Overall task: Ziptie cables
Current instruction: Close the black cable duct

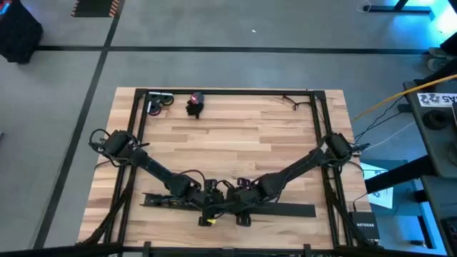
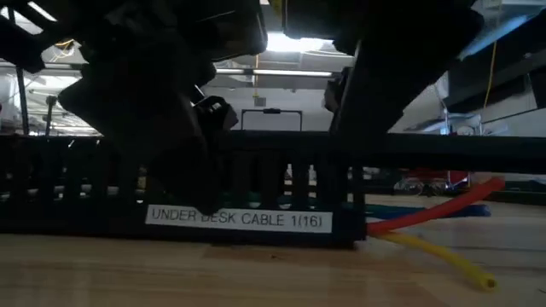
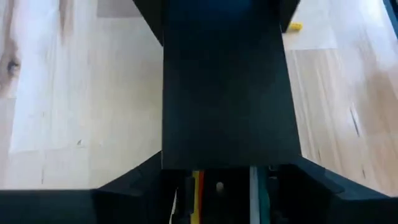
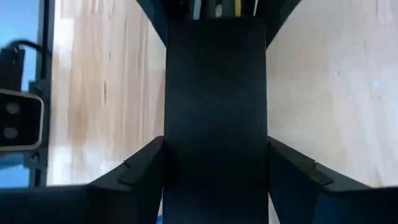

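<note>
Near edge, centre: long black bar (image 1: 285,209) lying flat, labelled "UNDER DESK CABLE 1(16)". Cables (image 2: 431,230), red, yellow and others, emerging from its end. Left gripper (image 1: 207,194) and right gripper (image 1: 239,193) both low over bar; finger state cannot be told. Far left: small dark items (image 1: 194,104).

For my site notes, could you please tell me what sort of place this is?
Probably a robotics lab or workshop: a wooden table on a grey taped floor, ceiling strip lights, and a network box with loose cabling alongside.
</note>
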